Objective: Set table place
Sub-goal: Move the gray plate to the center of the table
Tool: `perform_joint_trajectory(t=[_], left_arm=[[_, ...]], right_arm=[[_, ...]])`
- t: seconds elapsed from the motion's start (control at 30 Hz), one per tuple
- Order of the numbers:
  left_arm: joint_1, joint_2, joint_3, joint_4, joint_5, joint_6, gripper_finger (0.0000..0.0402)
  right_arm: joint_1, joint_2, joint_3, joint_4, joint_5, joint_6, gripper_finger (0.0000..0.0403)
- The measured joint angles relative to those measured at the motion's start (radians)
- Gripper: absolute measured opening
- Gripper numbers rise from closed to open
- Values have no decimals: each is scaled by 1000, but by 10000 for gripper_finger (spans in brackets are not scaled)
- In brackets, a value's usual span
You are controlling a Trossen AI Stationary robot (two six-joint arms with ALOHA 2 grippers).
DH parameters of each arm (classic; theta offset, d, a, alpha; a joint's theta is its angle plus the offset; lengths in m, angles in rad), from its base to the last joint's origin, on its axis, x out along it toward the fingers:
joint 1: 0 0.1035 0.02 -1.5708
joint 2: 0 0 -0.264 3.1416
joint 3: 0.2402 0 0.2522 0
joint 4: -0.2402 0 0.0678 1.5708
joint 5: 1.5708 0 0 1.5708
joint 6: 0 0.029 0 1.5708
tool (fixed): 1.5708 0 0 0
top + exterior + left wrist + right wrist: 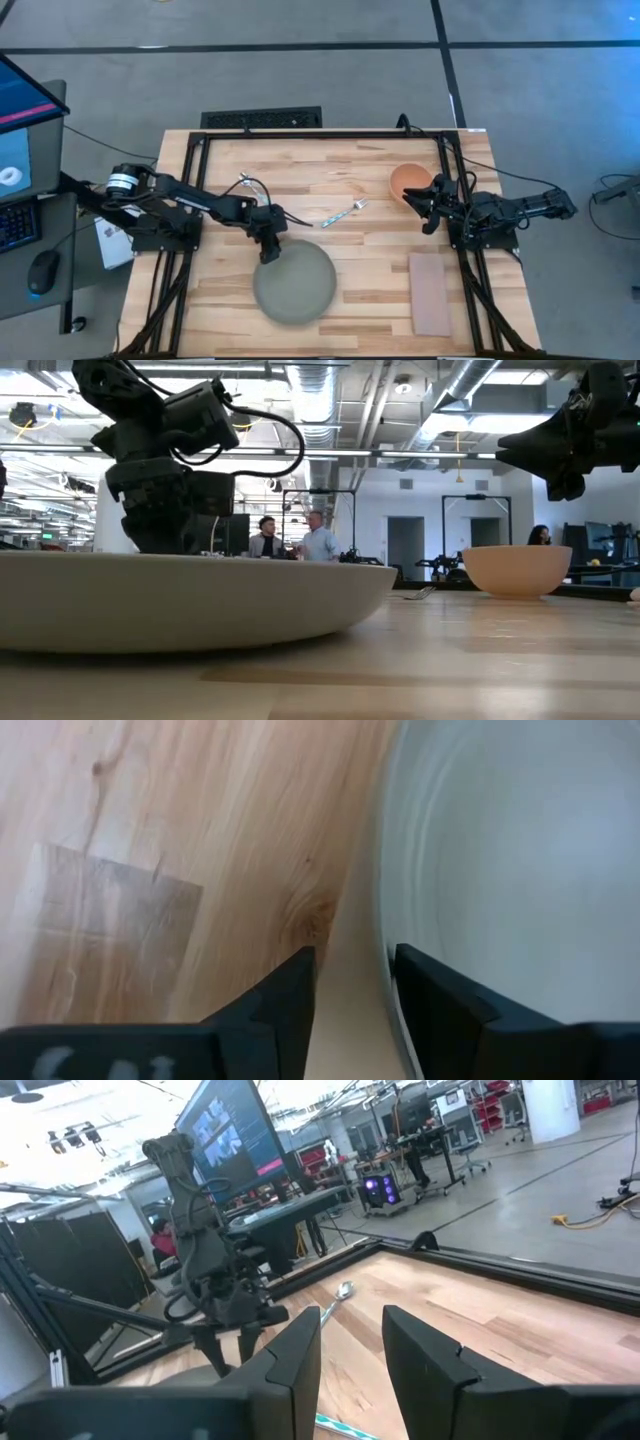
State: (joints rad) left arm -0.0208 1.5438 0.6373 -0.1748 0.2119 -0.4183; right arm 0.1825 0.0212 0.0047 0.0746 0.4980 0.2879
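Observation:
The grey-green plate [300, 285] [200, 600] [500, 850] lies flat on the wooden table [370, 250], near its front middle. My left gripper [270, 248] [355, 980] stands at the plate's far-left rim. The orange bowl [408, 180] [517, 568] sits upright far right. My right gripper [426, 208] [350, 1350] hovers open just beside the bowl and above the table, touching nothing. A pale-blue-handled fork [342, 214] [335, 1302] lies at the table's middle. The pinkish napkin [430, 293] lies flat near right. My left gripper is on the plate's far-left rim [360, 920], one finger [440, 1000] inside the plate and one [285, 1005] outside, and the rim is by the inside finger, with open space left in the gap. It comes from above, pointing down. The plate's bottom rests on the table.
A black metal frame [190, 200] edges the table on all sides. A spoon lies far left of the fork. A monitor, keyboard and mouse [42, 272] sit beyond the left edge. People [300, 542] stand in the room behind.

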Motion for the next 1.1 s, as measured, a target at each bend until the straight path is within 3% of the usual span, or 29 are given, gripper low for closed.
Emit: perform_joint_trajectory(t=[0.23,0.4,0.6,0.97,1.1], left_arm=[[0,4,-1,17,-6,-48,76],[0,6,-3,62,68,-52,13],[-1,6,26,104,94,-73,4],[39,24,330,-111,139,-106,2],[48,95,457,-173,145,-64,1]], right_arm=[[0,0,0,0,0,0,134],[0,0,0,0,0,0,134],[0,0,0,0,0,-2,135],[0,0,0,0,0,-26,134],[0,-1,0,1,2,-32,133]])
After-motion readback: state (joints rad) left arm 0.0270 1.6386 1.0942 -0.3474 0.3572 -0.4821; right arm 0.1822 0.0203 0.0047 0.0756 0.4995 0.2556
